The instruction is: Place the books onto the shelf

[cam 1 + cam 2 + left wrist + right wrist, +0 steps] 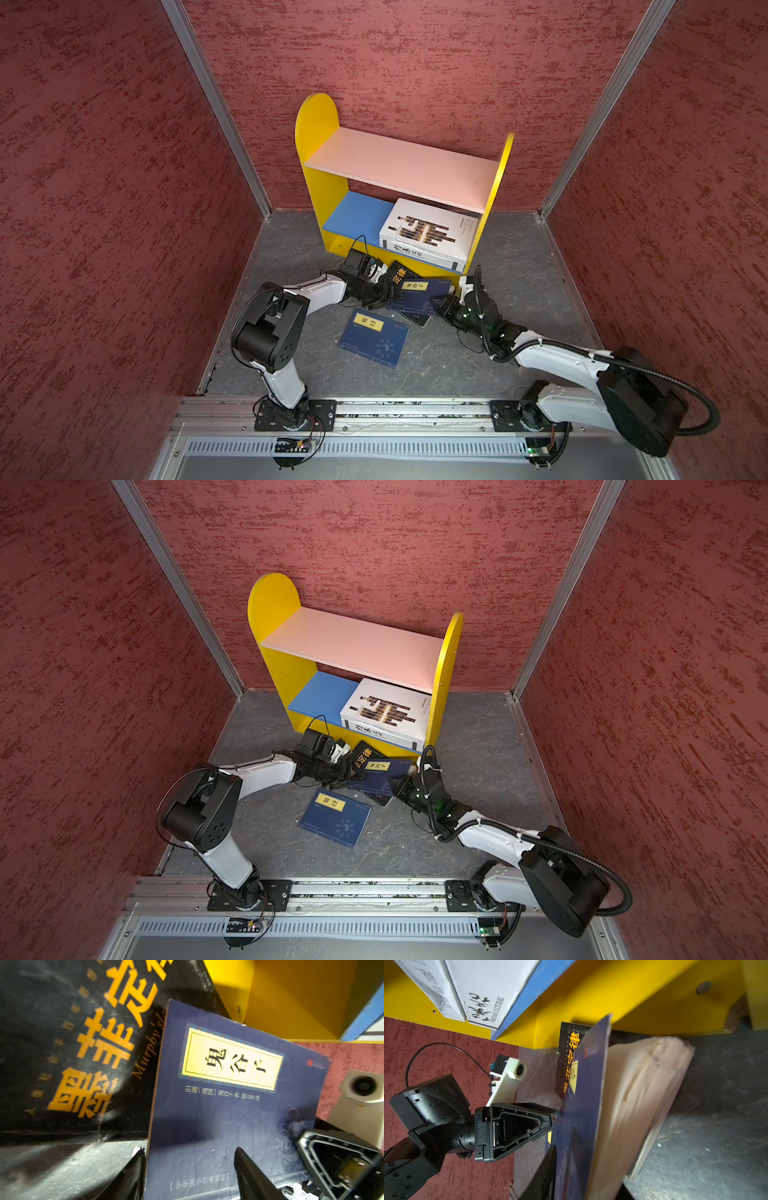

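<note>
Arms low and converging, left hand (pixel 380 297), right hand (pixel 441 306) straddling navy book (pixel 420 294)

Black book (pixel 83 1053) is showing orange 墨菲定律 w/ "Murphy's l…" alongside. Navy book (pixel 228 1126) yellow label (pixel 231 1059) is reading 鬼谷子. 2nd navy book (pixel 374 338), on floor, is reading 易经. White book (pixel 492 991) spine is showing "HERITAGE CULTURAL".

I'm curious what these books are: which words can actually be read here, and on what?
"鬼谷子": yellow label, upper navy book.
"墨菲定律", "Murphy's" (rest cut off): black book.
"易经": yellow label, navy book on the floor.
"HERITAGE CULTURAL": white book spine, on the shelf.
Smaller print on all: too blurred to read.
</note>
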### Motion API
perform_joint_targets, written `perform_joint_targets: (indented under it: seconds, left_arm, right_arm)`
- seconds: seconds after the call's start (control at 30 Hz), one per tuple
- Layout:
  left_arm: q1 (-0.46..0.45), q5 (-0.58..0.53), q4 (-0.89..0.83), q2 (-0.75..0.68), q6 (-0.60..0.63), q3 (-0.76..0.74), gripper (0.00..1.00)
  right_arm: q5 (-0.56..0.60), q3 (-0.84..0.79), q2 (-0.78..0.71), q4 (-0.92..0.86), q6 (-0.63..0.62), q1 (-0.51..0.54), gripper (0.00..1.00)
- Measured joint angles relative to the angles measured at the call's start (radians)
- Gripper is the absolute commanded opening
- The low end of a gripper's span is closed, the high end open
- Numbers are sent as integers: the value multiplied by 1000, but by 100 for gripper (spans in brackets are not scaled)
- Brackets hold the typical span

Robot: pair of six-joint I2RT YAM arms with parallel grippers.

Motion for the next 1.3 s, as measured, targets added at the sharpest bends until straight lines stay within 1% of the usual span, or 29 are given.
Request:
perform_joint_targets:
  seconds: [0.03,0.17,0.2,0.27,0.33,0.47,0.67,0.73,0.87,1.0,1.17,1.3]
  left_arm:
    - [2,3,2,-4,-6,0,67]
    - [10,10,7,-24,-24,0,68]
    - [12,11,7,-30,-31,0,68]
    - [16,13,14,-40,-41,0,71]
    - [23,13,21,-53,-57,0,74]
    - [43,10,41,-90,-92,-4,81]
    - [90,8,91,-197,-163,-52,93]
    - [110,10,103,-233,-184,-68,99]
    - [160,10,121,-332,-232,-104,99]
    - [221,17,149,-433,-291,-140,100]
    - [286,30,195,-504,-368,-147,99]
    - [291,36,231,-547,-419,-147,99]
  right_arm:
    - [0,0,-5,-6,2,0,18]
    - [0,0,-36,-39,3,0,11]
    - [1,0,-47,-48,3,0,8]
    - [4,0,-71,-68,3,0,3]
    - [8,0,-100,-101,6,0,0]
    - [16,0,-166,-156,8,0,0]
    - [14,1,-293,-266,11,0,0]
    - [3,9,-338,-316,6,0,0]
    - [-50,62,-407,-394,-14,0,0]
    - [-124,146,-429,-406,-34,0,0]
    - [-199,279,-403,-406,-89,0,1]
    - [-201,391,-341,-381,-138,0,0]
